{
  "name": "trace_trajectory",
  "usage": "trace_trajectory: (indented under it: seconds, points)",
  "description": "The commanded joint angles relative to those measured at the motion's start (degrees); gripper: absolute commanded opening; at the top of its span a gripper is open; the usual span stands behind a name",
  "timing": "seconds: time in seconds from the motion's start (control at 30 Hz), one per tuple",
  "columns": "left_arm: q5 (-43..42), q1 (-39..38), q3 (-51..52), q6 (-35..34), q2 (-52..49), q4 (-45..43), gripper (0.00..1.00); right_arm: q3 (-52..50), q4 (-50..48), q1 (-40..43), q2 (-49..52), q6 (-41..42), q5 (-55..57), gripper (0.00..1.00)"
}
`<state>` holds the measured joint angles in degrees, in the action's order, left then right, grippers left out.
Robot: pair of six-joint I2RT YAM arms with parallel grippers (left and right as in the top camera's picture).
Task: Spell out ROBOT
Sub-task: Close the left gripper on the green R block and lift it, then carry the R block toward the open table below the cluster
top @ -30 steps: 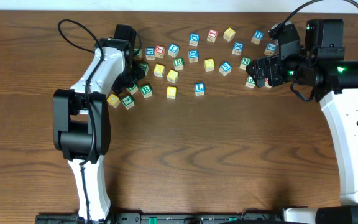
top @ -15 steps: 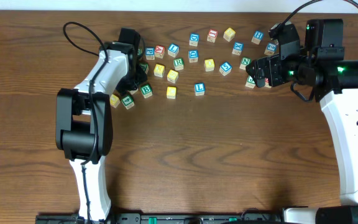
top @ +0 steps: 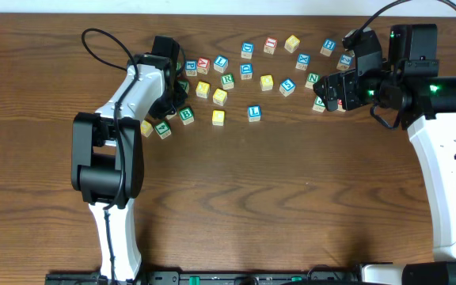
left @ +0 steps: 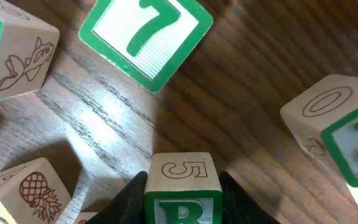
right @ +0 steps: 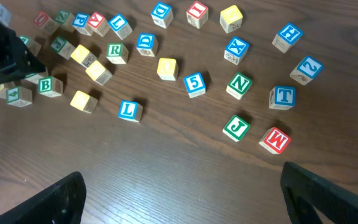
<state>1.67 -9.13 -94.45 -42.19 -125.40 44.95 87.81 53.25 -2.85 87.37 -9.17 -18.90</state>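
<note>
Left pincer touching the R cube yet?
Touching. The left wrist view shows the left pincer with both fingers flush against opposite sides of the R cube, with no gap visible.

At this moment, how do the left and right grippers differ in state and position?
The left gripper is closed on a green-framed R cube; the right gripper stands wide open and empty. The left gripper sits low among the letter cubes; the right gripper hovers high above them, touching none. Both face down at the wooden table.
</note>
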Motion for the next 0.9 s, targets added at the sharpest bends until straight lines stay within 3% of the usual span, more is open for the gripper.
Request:
trace_trajectory:
  seconds: [0.0, 0.33, 0.57, 0.87]
  points:
    - [0.33, 0.04, 0.37, 0.17, -0.81, 0.15, 0.32, 1.2, 0.11, 0.15, 0.24, 0.52, -0.7, 0.95]
    - [0.33, 0.04, -5.33, 8.26, 2.16, 5.27, 0.28, 1.2, 0.11, 0.15, 0.24, 0.52, -0.07, 0.95]
    - [0.28, 0.02, -5.7, 17.81, 13.35, 10.14, 0.28, 1.2, 0.11, 0.15, 0.24, 0.52, 0.55, 0.96]
    - [0.11, -2.89, -5.68, 19.21, 20.94, 20.85, 0.28, 1.2, 0.11, 0.15, 0.24, 0.55, 0.55, 0.95]
